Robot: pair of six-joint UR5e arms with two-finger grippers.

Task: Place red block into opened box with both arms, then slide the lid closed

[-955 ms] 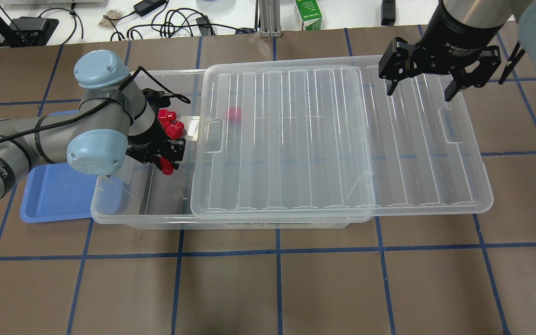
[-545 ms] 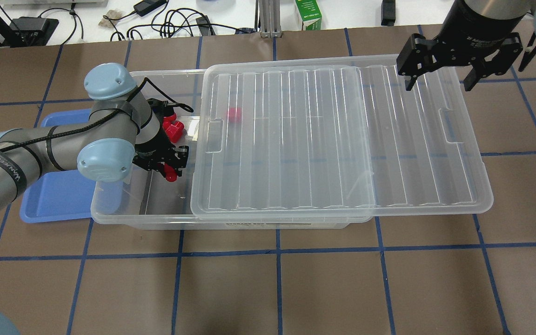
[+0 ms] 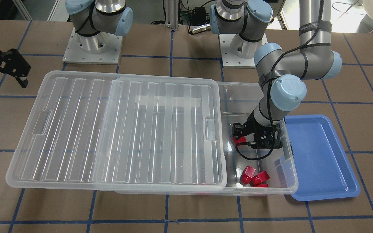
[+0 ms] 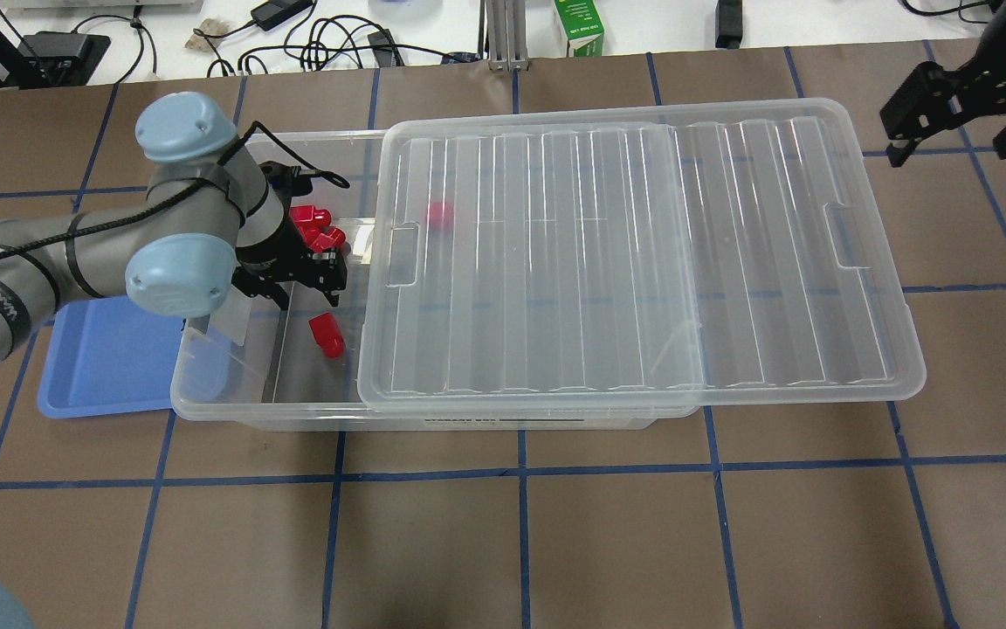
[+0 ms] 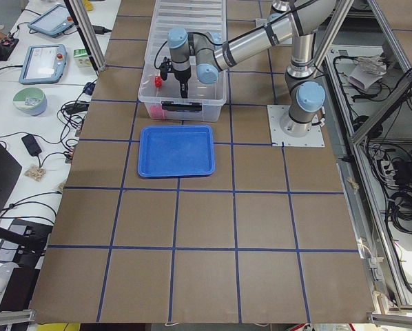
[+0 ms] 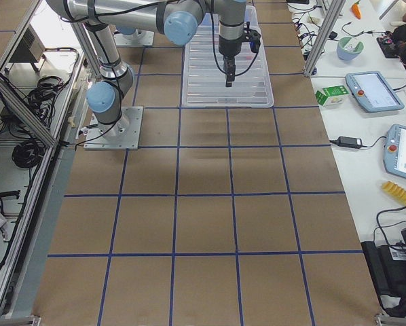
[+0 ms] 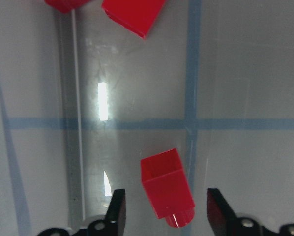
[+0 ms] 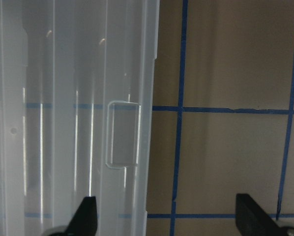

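Observation:
A red block [image 4: 326, 336] lies loose on the floor of the see-through box [image 4: 206, 404], in its uncovered left end. My left gripper [image 4: 306, 295] hangs just above it, open. In the left wrist view the red block [image 7: 166, 189] sits between the spread fingertips [image 7: 115, 212], touching neither. Three more red blocks [image 4: 315, 229] lie near the box's far wall, and another [image 4: 440, 215] shows through the lid. The ribbed lid [image 4: 643, 262] covers most of the box and overhangs its right end. My right gripper [image 4: 953, 140] is open, off the lid's far right corner, beside the lid's notch [image 8: 123, 133].
A shallow blue tray [image 4: 101, 367] lies against the box's left end, under my left arm. Cables and a green carton [image 4: 579, 28] sit beyond the table's far edge. Brown table with blue tape lines stretches in front of the box.
My left gripper has let go of the red block, which now lies on the box floor, and has drawn back. My right gripper has moved right, off the lid.

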